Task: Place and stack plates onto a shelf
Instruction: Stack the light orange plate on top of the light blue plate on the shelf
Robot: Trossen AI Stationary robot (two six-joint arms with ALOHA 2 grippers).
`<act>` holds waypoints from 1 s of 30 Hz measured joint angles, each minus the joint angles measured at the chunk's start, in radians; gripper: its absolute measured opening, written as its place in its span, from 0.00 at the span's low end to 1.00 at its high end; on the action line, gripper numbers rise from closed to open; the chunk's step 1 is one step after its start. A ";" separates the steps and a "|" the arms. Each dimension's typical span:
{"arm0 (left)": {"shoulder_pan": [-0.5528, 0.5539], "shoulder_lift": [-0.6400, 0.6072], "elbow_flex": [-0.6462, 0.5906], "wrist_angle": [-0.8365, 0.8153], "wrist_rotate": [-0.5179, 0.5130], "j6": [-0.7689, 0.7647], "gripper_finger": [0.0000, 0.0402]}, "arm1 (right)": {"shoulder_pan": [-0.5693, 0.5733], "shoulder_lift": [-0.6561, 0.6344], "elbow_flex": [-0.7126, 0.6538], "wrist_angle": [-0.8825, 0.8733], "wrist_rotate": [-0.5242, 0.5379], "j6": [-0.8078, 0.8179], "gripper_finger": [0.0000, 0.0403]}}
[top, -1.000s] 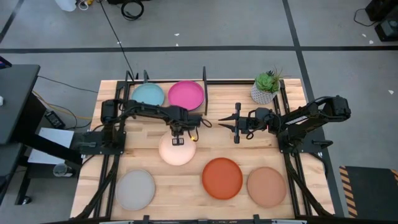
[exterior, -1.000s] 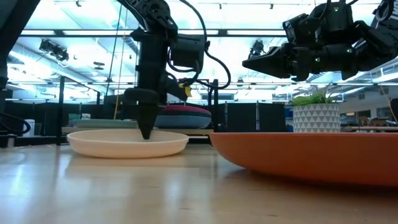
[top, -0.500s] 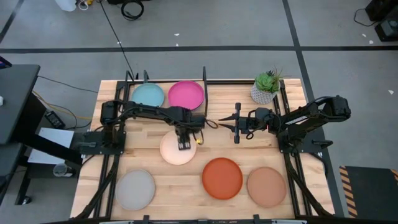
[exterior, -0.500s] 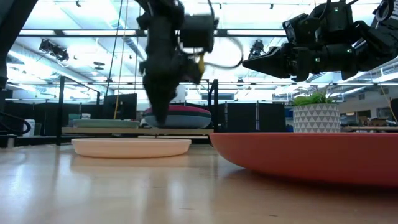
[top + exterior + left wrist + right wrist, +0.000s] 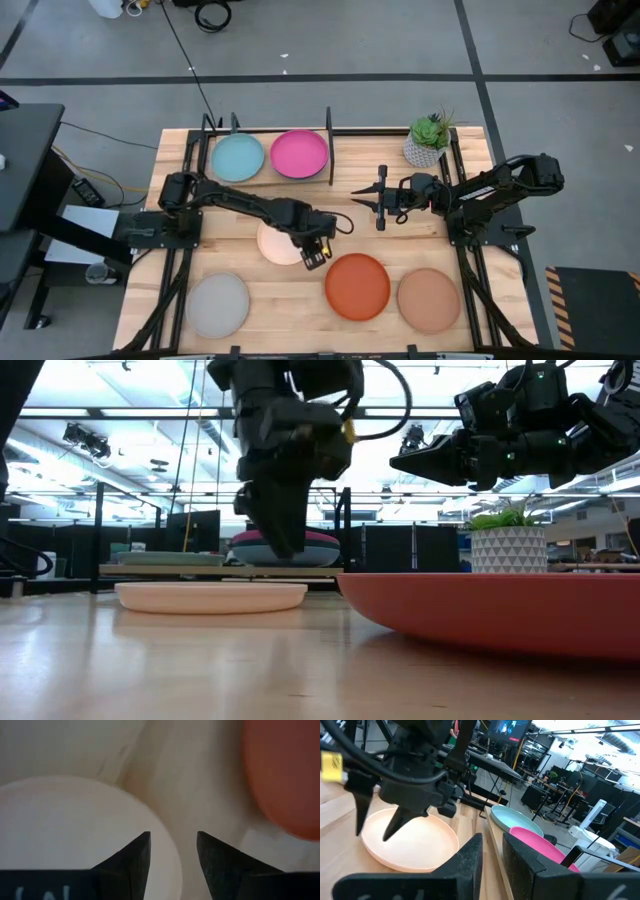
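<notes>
Fingers of the left gripper are standing slightly parted and pinching nothing, hovering over the right edge of the cream plate, beside the orange plate. For a sound pick, one finger should be slipping under that raised rim, the other closing onto it from above. Pink plate and light blue plate are lying side by side on the shelf. The right gripper is waiting aloft near the plant, fingers nearly together and empty.
</notes>
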State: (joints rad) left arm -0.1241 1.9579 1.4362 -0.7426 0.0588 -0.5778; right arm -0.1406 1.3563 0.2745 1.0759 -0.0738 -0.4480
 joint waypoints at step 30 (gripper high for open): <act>-0.019 0.088 0.062 -0.051 0.060 -0.075 0.04 | 0.000 0.000 0.000 0.006 0.000 0.000 0.20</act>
State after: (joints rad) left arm -0.1433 2.0462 1.4984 -0.7931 0.1189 -0.6529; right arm -0.1410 1.3567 0.2749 1.0821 -0.0736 -0.4477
